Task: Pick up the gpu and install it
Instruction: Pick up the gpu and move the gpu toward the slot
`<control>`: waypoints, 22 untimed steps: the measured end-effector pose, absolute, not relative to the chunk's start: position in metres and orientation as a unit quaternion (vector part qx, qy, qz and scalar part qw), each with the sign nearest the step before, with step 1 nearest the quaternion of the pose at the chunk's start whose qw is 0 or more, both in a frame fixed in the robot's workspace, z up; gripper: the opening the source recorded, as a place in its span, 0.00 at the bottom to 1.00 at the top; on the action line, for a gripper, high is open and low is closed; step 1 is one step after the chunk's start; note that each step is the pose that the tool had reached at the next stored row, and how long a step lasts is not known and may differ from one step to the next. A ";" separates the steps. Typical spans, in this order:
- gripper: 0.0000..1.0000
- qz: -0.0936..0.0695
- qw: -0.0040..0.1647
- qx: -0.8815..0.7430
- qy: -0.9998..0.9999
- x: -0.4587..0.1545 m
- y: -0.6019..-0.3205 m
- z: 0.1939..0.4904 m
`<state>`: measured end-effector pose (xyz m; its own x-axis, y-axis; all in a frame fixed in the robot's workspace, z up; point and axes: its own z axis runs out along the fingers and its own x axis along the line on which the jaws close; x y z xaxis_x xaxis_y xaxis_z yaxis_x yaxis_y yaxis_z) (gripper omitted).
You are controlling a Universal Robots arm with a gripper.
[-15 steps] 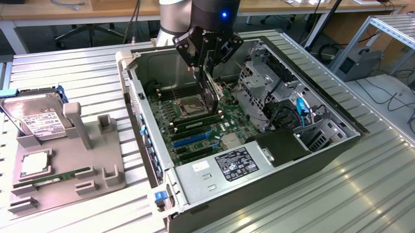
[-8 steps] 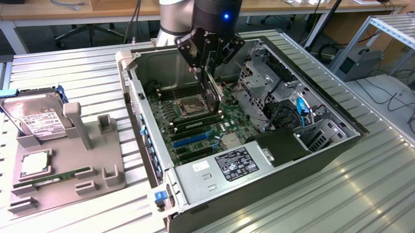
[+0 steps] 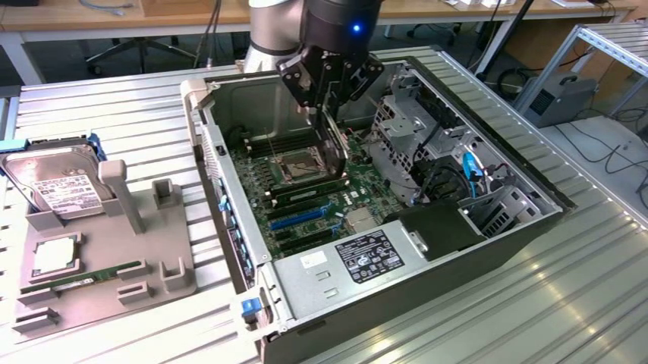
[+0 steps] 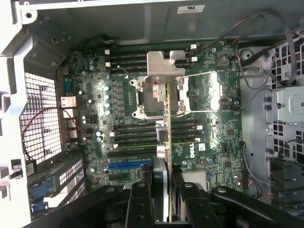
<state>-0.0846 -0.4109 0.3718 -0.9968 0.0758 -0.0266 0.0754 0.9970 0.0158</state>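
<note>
While hand grips gpu, edge-on above mobo, in case

Arm reaching down, gripper clamped on the gpu.

In the exterior view the arm enters from 12 o'clock. Its dark wrist stands near vertical with a small blue light lit, and the gripper points toward 6 o'clock. The two black fingers are drawn partway in and pinch the gpu's upper edge, so the card hangs straight below them. In the wrist view the fingers sit on either side of the thin card, which is seen edge-on.
</note>
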 end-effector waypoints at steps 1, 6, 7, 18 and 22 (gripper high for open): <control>0.27 0.007 0.014 0.038 0.999 -0.084 -0.411 0.372; 0.27 0.007 0.014 0.038 0.999 -0.082 -0.411 0.370; 0.27 0.007 0.014 0.038 0.999 -0.081 -0.411 0.369; 0.27 0.007 0.014 0.038 0.999 -0.075 -0.411 0.365; 0.27 0.007 0.014 0.038 0.999 -0.073 -0.411 0.364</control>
